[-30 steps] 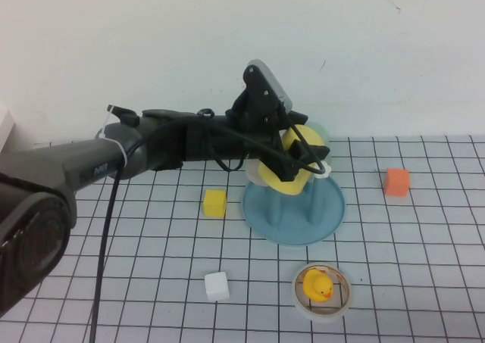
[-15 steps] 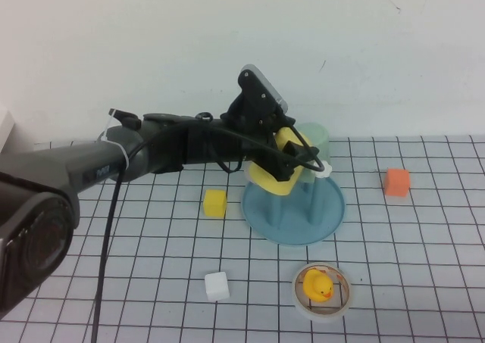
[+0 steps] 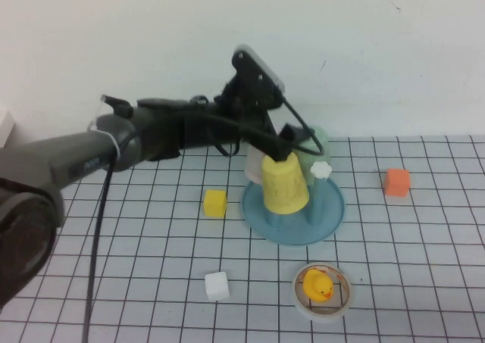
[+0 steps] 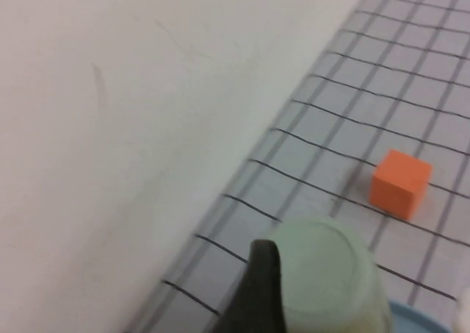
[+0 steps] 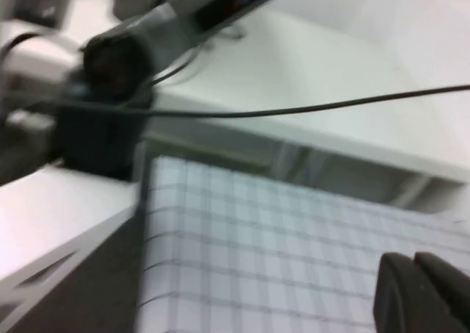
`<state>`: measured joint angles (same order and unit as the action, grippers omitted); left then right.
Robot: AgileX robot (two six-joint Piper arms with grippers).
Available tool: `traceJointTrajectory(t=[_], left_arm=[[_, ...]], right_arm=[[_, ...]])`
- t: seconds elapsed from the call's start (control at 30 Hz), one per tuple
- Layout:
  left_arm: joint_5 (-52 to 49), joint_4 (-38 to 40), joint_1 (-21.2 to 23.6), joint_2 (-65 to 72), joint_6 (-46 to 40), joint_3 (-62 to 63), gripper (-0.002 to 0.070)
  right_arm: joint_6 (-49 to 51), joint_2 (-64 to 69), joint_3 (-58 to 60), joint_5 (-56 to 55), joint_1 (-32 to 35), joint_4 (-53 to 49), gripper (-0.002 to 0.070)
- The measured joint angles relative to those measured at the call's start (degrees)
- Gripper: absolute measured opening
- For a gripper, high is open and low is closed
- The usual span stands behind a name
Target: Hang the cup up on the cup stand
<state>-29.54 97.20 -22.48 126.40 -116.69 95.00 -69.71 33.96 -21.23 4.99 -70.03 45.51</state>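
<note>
Gridded table [image 3: 424, 282]: left pincer [image 3: 292, 140] above upside-down cup [image 3: 284, 182]; right pincer [image 5: 426, 292] elsewhere.

Bright even light, soft shadows — wrist views blurred

The left arm [image 3: 114, 142] is dark grey with black cables, a white tie, faint lettering and a grey-backed wrist camera [image 3: 258, 67].

cups 3 on my cup stand [image 3: 327, 214]: yellow cup [image 3: 284, 184], pale green cup [image 3: 319, 140], pale pink cup [image 3: 254, 167] | blocks 3 around the stand: yellow [image 3: 215, 203], white [image 3: 217, 286], orange [image 3: 396, 182] | ducks 1 [image 3: 317, 285] | tape rings 1 [image 3: 303, 300] | my grippers 2: left gripper [image 3: 292, 142] above stand, right gripper [image 5: 418, 289] away from it
</note>
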Motion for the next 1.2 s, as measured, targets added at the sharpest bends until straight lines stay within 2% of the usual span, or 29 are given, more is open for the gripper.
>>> traceJointTrajectory(t=[0.07,0.13,0.27,0.33,0.4,0.57,0.63,0.7,0.83,0.93,1.1,1.2], left_arm=[[2.1,0.0,0.0,-2.3,0.1,0.0,0.0592],[4.3,-1.3,0.0,-5.7,1.1,0.0,0.0522],[9.6,-11.2,0.0,-14.2,5.7,0.0,0.0273],[12.0,-17.6,0.0,-18.7,8.0,0.0,0.0144],[14.0,-24.7,0.0,-23.8,11.4,0.0,0.0061],[15.0,-40.0,0.0,-34.6,22.1,0.0,0.0008],[15.0,-47.0,0.0,-38.3,25.5,0.0,0.0004],[15.0,-53.5,0.0,-41.3,29.0,0.0,0.0002],[14.3,-69.7,0.0,-46.8,40.4,0.0,0.0001],[10.9,-83.2,0.0,-50.3,54.3,0.0,0.0000],[-3.8,-103.4,0.0,-55.7,78.5,0.0,0.0000],[-14.6,-109.1,0.0,-58.6,88.6,0.0,0.0000]], right_arm=[[0.0,0.0,0.0,-4.0,0.0,0.4,-0.0001],[-0.6,0.0,0.0,-9.9,0.0,1.1,-0.0001],[-5.7,0.0,-1.9,-20.6,0.0,2.4,-0.0001],[-12.0,0.0,-4.2,-25.0,0.0,5.3,-0.0001],[-20.5,0.0,-6.7,-29.0,0.0,10.8,-0.0001],[-50.0,0.0,-14.5,-42.2,0.0,32.7,-0.0001],[-59.1,0.0,-17.8,-46.4,0.0,39.9,-0.0001],[-63.9,0.0,-20.5,-47.4,0.0,44.5,-0.0001],[-69.3,-0.4,-24.3,-40.6,0.0,50.6,-0.0001],[-71.2,-0.4,-24.7,-31.2,0.0,53.0,-0.0001],[-72.2,-0.4,-24.7,-20.7,0.0,54.8,-0.0001],[-71.6,-0.4,-23.4,-17.0,0.0,54.8,-0.0001]])
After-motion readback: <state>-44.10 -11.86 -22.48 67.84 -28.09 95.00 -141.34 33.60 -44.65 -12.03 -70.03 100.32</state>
